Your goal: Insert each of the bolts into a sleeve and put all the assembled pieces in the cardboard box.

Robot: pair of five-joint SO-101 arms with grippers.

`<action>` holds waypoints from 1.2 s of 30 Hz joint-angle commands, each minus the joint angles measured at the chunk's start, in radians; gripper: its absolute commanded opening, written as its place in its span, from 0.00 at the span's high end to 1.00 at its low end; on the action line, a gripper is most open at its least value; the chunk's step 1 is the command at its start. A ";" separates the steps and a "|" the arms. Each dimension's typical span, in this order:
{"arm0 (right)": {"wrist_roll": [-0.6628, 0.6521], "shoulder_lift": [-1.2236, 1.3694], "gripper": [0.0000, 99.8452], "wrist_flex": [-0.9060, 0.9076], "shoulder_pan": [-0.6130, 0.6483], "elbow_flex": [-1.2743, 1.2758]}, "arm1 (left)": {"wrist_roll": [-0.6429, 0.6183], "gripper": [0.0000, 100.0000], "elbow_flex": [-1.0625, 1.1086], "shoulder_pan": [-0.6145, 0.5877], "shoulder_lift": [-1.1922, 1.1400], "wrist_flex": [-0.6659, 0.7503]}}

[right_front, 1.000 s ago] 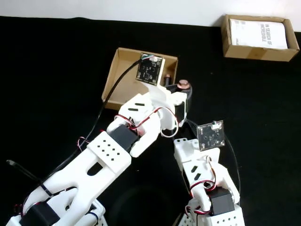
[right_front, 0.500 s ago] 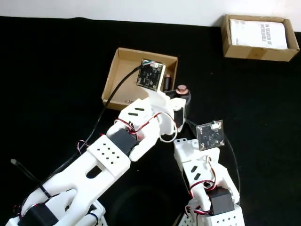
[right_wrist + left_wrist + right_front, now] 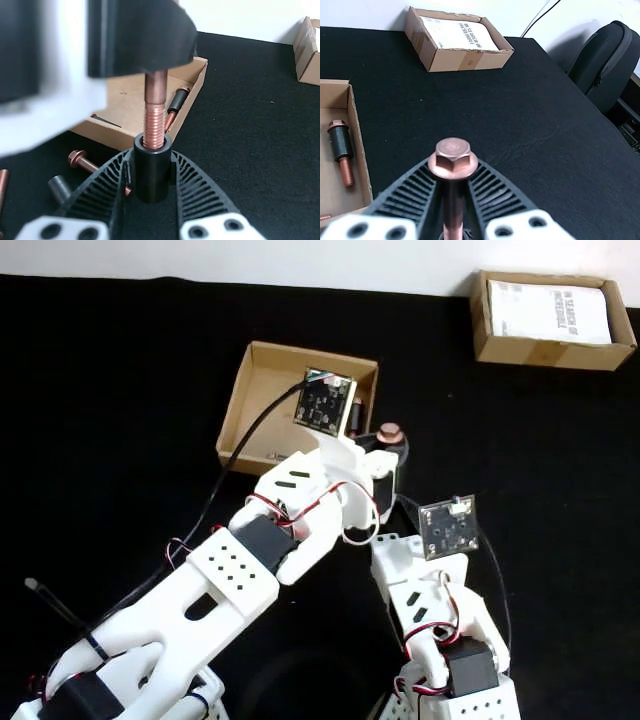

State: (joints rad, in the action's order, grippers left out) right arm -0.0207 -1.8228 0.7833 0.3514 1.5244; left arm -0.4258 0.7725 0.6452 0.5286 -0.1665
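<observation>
left fingers (image 3: 407, 187) clenched on bolt (image 3: 452, 156), tip hidden inside sleeve (image 3: 151, 172) grasped by right fingers (image 3: 200, 187). box (image 3: 235, 410) at 11 o'clock, partly behind camera (image 3: 325, 403).

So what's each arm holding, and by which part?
Left gripper: a copper bolt, by its shank under the head. Right gripper: a black sleeve, by its sides.
</observation>
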 commanded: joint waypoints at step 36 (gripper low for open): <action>0.000 -0.004 0.99 -0.018 -0.010 -0.070 | 0.000 0.65 -0.096 -0.081 0.343 -0.514</action>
State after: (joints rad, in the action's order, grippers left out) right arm -0.0207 -1.8228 0.7833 0.3544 1.5244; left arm -0.4258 0.7173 0.5838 0.8048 -0.6559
